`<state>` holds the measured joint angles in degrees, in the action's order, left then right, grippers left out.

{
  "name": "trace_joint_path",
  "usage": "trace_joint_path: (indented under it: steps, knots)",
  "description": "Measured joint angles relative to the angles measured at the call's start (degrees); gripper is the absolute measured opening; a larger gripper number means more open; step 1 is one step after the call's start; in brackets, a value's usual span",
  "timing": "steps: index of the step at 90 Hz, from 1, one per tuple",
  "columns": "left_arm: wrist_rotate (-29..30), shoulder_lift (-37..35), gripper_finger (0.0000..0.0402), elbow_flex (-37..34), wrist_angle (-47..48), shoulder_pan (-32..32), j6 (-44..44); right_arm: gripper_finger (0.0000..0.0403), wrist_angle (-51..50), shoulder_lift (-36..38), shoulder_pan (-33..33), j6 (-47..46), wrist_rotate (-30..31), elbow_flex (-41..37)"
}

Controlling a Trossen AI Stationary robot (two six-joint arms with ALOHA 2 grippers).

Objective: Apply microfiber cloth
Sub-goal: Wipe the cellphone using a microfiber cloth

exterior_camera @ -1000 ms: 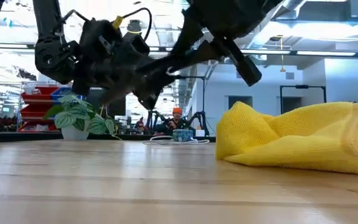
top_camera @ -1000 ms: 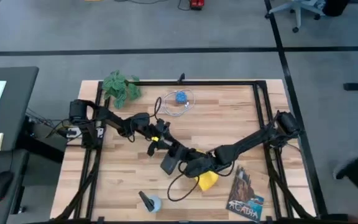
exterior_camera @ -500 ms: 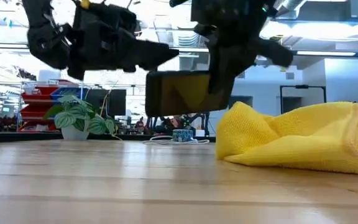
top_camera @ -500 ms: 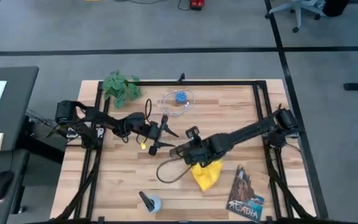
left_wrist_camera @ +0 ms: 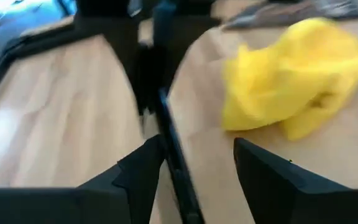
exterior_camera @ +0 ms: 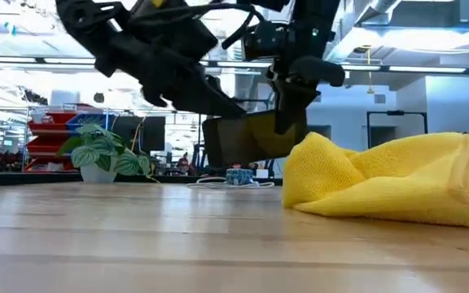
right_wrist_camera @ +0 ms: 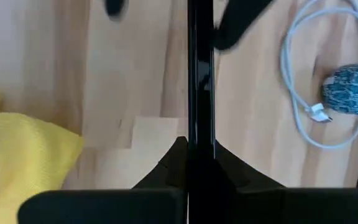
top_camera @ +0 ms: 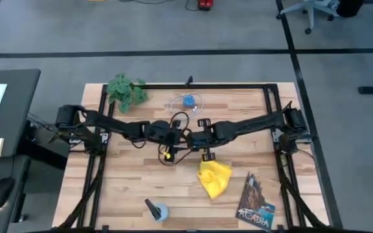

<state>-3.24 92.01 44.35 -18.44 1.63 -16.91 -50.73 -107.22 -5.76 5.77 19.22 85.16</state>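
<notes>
The yellow microfiber cloth [top_camera: 214,179] lies rumpled on the wooden table, near the front, and no gripper touches it [exterior_camera: 389,187]. Farther back, above the table's middle, my right gripper [top_camera: 198,138] is shut on a black smartphone [exterior_camera: 243,140], which shows edge-on in the right wrist view [right_wrist_camera: 201,74]. My left gripper [top_camera: 177,136] faces it from the left, open. Its two fingers stand on either side of the phone's thin edge [left_wrist_camera: 173,149]. My right gripper pinches the phone's two flat faces [right_wrist_camera: 201,127] between its two fingers, at one end of the phone. In the low view the fingers [exterior_camera: 290,98] come down at it from above. The phone is lifted clear of the table and hangs tilted below the fingers. My left gripper has one finger [left_wrist_camera: 143,168] close beside the phone's edge; whether it touches I cannot tell.
A green leafy plant [top_camera: 127,90] stands at the far left corner. A white cable with a blue object [top_camera: 186,102] lies at the far middle. A printed box [top_camera: 256,202] lies near the front right, and a small grey-blue object [top_camera: 155,208] near the front.
My right gripper has carried the phone through the air toward the far edge, turning it on edge. My left gripper has drawn back toward the left, then come toward the right again, up to the phone. The cloth has stayed put.
</notes>
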Motion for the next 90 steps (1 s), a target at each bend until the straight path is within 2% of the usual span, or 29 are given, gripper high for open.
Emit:
trace_joint_path:
  steps: [7, 16, 26, 37, 59, 90]
  knots:
    - [0.8, 0.1, 0.0182, 1.2, 1.7, -0.2, 0.4, 0.0015, 0.5, -0.3, -0.1, -1.1, 0.2, 0.2]
    - [5.0, 0.0, 0.0182, 2.6, 4.7, -0.4, 0.9, 0.0015, -0.2, -0.9, -0.1, -1.5, 0.1, 0.2]
    - [6.0, 0.0, 0.0172, 3.8, 9.4, -0.2, 0.1, 0.0015, -0.2, -0.9, 0.0, -1.5, 0.4, 0.1]
    - [5.9, 0.0, 0.0141, 3.9, 12.0, -0.2, -0.3, 0.0015, 0.1, -0.9, -0.1, -1.5, 0.5, 0.1]
    - [6.0, 0.0, 0.0072, 3.9, 11.1, 0.5, 1.1, 0.0015, 1.0, -0.9, 0.0, -1.5, 0.7, 0.1]
    - [6.1, 2.2, 0.0065, 4.0, 10.5, 0.5, 0.8, 0.0015, 3.0, -0.9, -0.2, -1.4, 0.4, 0.1]
